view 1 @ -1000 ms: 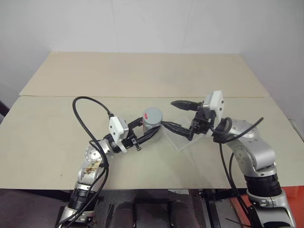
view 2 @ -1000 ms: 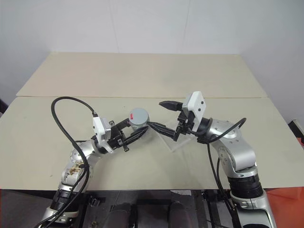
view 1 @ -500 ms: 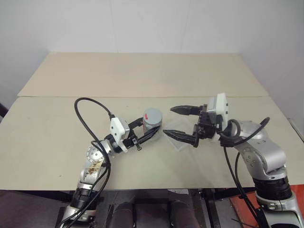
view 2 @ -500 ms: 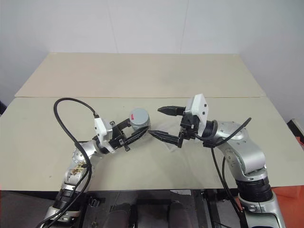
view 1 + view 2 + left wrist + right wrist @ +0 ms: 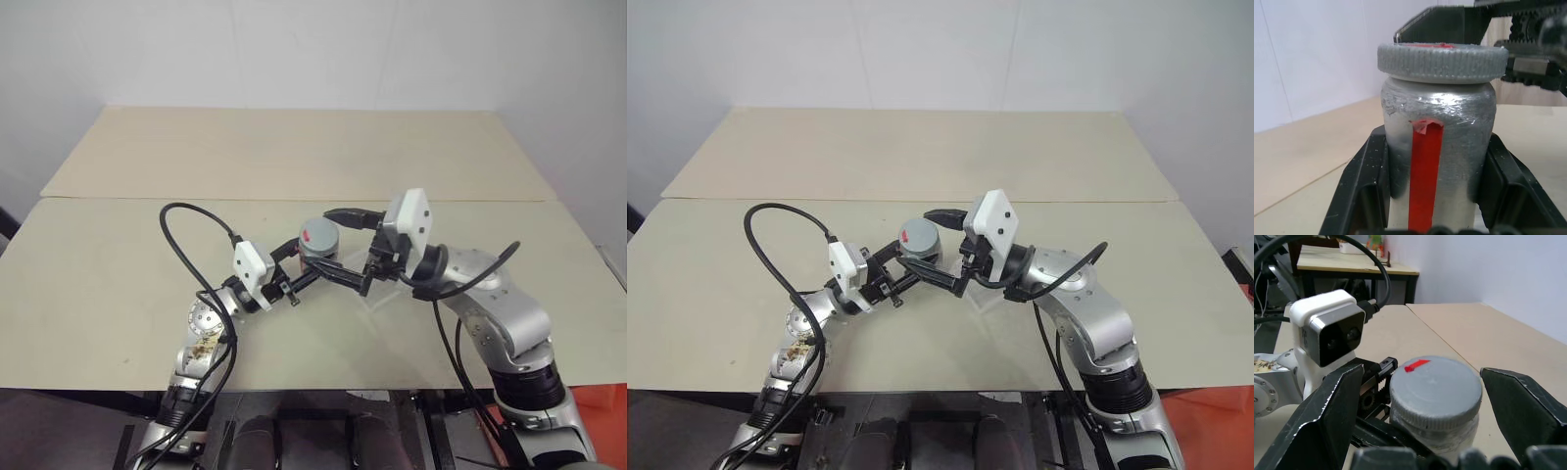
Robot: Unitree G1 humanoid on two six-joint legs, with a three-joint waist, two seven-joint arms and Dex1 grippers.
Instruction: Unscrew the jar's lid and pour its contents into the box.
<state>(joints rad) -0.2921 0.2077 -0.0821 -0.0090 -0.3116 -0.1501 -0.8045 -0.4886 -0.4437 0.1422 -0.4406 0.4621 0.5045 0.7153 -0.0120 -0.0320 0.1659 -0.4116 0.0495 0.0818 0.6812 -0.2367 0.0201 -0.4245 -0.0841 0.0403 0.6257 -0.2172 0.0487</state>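
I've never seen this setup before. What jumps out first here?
The silvery jar with its red stripe, clamped upright in the left gripper above the table. Its grey lid is on, and the right gripper stands open on either side of it, not gripping.

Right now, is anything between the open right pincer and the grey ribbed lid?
Nothing visible: the right pincer straddles the grey ribbed lid, open gaps both sides; the left pincer grips the silvery jar below.
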